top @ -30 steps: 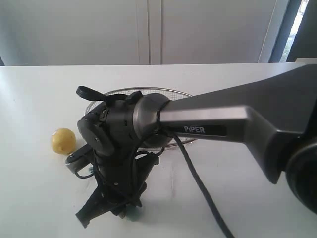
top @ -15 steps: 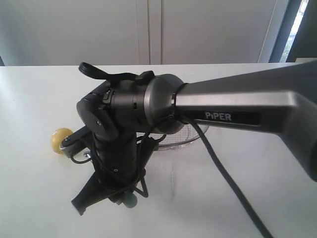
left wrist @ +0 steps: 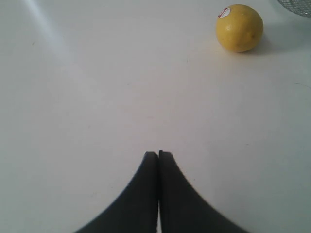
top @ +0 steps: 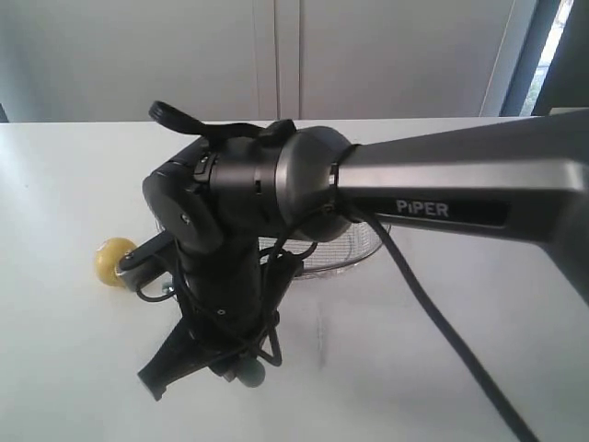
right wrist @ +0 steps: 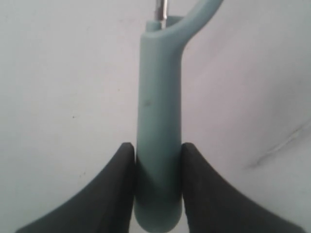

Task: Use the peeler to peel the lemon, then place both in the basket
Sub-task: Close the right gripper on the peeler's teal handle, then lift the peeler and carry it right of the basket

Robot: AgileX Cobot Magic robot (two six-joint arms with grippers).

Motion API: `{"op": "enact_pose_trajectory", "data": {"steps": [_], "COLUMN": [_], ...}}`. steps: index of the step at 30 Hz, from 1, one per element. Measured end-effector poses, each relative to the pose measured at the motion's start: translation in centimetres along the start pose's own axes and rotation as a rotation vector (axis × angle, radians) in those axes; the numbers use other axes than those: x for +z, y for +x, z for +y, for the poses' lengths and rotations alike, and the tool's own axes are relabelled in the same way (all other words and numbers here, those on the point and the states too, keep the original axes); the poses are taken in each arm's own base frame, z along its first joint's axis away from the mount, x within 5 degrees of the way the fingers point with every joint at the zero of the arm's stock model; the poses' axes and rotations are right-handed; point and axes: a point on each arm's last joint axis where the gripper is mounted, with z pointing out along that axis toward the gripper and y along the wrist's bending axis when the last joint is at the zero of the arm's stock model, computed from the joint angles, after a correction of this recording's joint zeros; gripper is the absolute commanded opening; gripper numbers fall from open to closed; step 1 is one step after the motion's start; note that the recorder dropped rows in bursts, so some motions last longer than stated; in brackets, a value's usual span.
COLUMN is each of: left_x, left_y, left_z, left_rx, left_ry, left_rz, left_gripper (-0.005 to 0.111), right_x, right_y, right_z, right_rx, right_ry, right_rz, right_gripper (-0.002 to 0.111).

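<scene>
The black fingers (right wrist: 121,167) of our right gripper (right wrist: 158,158) are clamped on either side of the hand peeler (right wrist: 158,116) with its thick pale teal-green handle and metal head. They grip low on the handle, we judge so the blade end juts clear for cutting. Our left gripper (left wrist: 158,156) has its fingers pressed together on nothing, over the white table (left wrist: 73,97), not yet on the fruit. The small round yellow lemon (left wrist: 239,27) lies with its skin whole on the table, near but outside the shallow silver wire-mesh basket (top: 354,249). We count one lemon, one peeler, one basket, two grippers
</scene>
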Motion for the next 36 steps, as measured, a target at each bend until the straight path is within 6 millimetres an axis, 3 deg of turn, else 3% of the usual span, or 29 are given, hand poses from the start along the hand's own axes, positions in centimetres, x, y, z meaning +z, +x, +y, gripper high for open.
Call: {"op": "enact_pose_trajectory", "data": {"steps": [8,36], "left_x": [0.0,0.0], "left_y": [0.0,0.0], "left_z": [0.0,0.0], "left_rx": [0.0,0.0], "left_ry": [0.0,0.0], "left_rz": [0.0,0.0], "left_gripper": [0.0,0.0], "right_x": [-1.3,-1.8], "right_y": [0.3,0.8], "right_z": [-0.1,-0.1], "right_rx": [0.001,0.093], "right_ry": [-0.001,-0.003], "right_rz": [-0.012,0.025], "right_gripper": [0.0,0.0]}}
